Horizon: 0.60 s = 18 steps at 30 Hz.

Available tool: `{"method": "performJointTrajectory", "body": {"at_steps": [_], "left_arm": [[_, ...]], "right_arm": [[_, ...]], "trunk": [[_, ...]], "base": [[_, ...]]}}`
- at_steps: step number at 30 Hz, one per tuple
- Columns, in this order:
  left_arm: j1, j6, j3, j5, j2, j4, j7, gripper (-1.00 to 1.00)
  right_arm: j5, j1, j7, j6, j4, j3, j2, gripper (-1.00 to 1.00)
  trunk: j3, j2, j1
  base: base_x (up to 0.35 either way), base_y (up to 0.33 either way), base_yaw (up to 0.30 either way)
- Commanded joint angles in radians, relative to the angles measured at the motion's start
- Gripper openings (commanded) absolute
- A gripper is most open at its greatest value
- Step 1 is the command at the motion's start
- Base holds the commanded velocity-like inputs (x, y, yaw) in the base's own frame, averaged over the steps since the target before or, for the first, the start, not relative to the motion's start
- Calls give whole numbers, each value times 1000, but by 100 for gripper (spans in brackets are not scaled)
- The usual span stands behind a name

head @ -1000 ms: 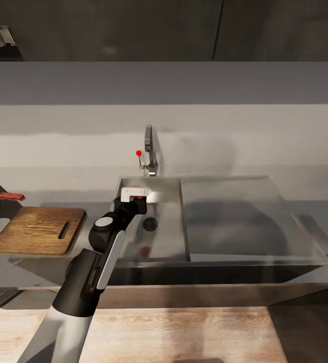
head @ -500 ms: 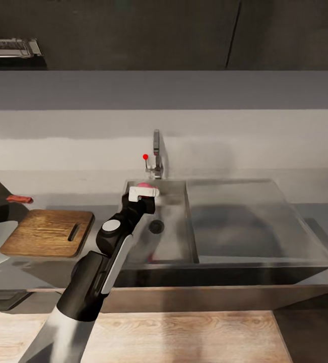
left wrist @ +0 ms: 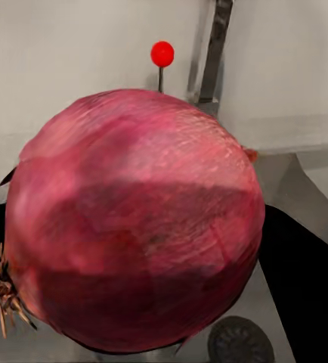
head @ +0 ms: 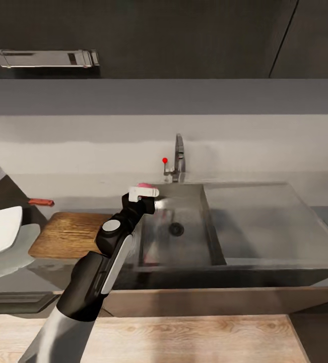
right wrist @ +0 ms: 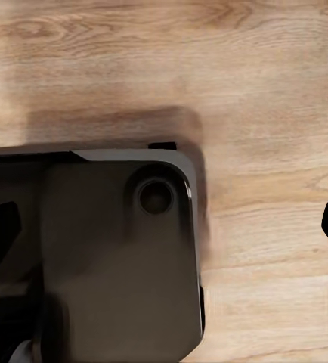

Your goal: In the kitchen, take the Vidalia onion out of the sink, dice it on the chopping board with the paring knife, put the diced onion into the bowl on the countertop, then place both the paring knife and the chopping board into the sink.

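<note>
The Vidalia onion (left wrist: 134,227) is a pinkish-red bulb held between the dark fingers (left wrist: 304,280) of my left gripper (head: 144,193). In the head view its pink top (head: 144,185) peeks over the gripper, above the left rim of the sink (head: 194,244). The brown chopping board (head: 70,233) lies on the countertop (head: 83,204) just left of the sink. Behind the board lies the paring knife (head: 42,202) with its red handle. The white bowl (head: 0,236) sits at the far left. My right gripper (right wrist: 164,231) hangs over the wooden floor with its fingers wide apart.
The chrome faucet (head: 179,157) and its tiny red knob (head: 165,161) stand behind the basin, whose dark drain (head: 176,229) is bare. The flat drainboard wing (head: 264,222) stretches right. The robot's dark base (right wrist: 96,257) lies under the right gripper. Dark cabinets hang above.
The head camera has panned left, shifting the whole scene right. My left gripper has carried the onion up out of the basin and leftward to the sink's left rim.
</note>
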Motion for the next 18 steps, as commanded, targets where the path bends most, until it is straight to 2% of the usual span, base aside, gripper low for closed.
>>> {"method": "performJointTrajectory", "body": {"at_steps": [1,18], "left_arm": [[-1,4,-1,10,1,-1,9,-100],[-1,4,-3,10,2,0,9,-100]], "right_arm": [[4,0,7,-3,-1,-9,1,100],[4,0,7,-3,-1,-9,2,100]], "trunk": [[0,-2,1],[26,-2,1]], "base": [[0,288,0],[0,277,0]]}}
